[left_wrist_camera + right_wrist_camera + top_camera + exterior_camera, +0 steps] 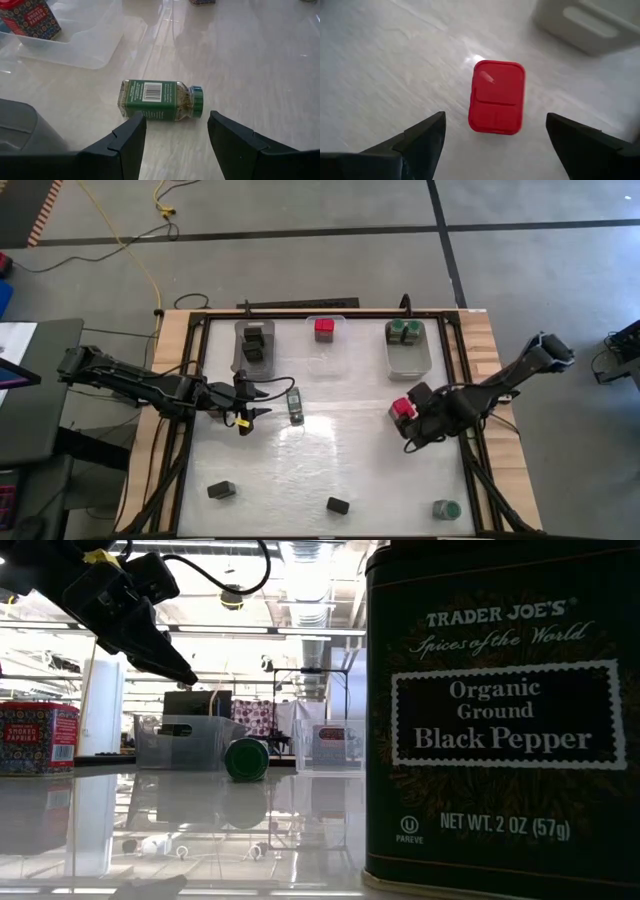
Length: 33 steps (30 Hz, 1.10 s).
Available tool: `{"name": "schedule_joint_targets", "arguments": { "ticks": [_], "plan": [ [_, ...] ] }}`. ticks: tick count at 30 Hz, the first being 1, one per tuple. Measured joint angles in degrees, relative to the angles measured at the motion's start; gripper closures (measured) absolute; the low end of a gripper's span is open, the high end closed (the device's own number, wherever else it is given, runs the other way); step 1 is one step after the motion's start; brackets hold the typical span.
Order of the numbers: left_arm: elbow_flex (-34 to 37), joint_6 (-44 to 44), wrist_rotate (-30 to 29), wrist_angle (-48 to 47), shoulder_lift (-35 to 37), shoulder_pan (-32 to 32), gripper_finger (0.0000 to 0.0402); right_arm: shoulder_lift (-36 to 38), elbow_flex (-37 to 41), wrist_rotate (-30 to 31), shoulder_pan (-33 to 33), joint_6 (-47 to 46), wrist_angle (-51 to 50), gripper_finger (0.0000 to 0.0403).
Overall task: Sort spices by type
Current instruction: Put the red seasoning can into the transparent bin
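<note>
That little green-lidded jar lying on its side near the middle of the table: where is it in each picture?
High view: green-lidded jar just left of centre, by the left pincer.
Low view: the jar lies mid-left, lid toward the camera.
Left wrist view: the jar is centred.
Right wrist view: not shown.
Shared landmark: the middle bin with one red box.

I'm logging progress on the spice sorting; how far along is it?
Partly done: black boxes, a red box and green jars already sit in separate bins. Underway: the left gripper is open by a lying jar, the right gripper open by a red tin. Three containers near the front edge remain.
</note>
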State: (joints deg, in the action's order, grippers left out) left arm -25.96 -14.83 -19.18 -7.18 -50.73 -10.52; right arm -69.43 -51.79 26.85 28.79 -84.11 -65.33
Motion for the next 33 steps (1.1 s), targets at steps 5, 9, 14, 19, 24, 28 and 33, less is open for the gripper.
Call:
{"name": "schedule_joint_targets", "arguments": {
  "ticks": [5,9,14,19,24,28,33],
  "plan": [
    [0.0,-0.2,0.0,0.0,0.0,0.0,0.0198,-0.7,1.7,0.1,-2.1,4.1,3.0,0.0035],
    [0.0,-0.5,0.0,0.0,0.0,0.0,0.0198,-3.7,1.7,-0.1,-4.3,7.6,3.2,0.0035],
    [0.0,-0.6,0.0,0.0,0.0,0.0,0.0198,-6.8,1.7,-2.4,-6.9,10.8,3.7,0.0035],
    [0.0,-0.8,0.0,0.0,0.0,0.0,0.0198,-7.9,1.7,-5.1,-8.9,13.1,3.3,0.0035],
    [0.0,-0.9,0.0,-0.8,0.0,0.0,0.0198,-7.5,1.7,-6.6,-10.4,13.6,3.6,0.0041],
    [0.0,-0.9,0.0,-1.4,0.0,0.0,0.0198,-7.4,2.5,-9.7,-12.0,14.0,4.9,0.0058],
    [0.0,-0.9,0.0,-1.4,0.0,0.0,0.0198,-7.5,4.7,-11.6,-12.9,14.7,8.0,0.0073]
  ]
}}
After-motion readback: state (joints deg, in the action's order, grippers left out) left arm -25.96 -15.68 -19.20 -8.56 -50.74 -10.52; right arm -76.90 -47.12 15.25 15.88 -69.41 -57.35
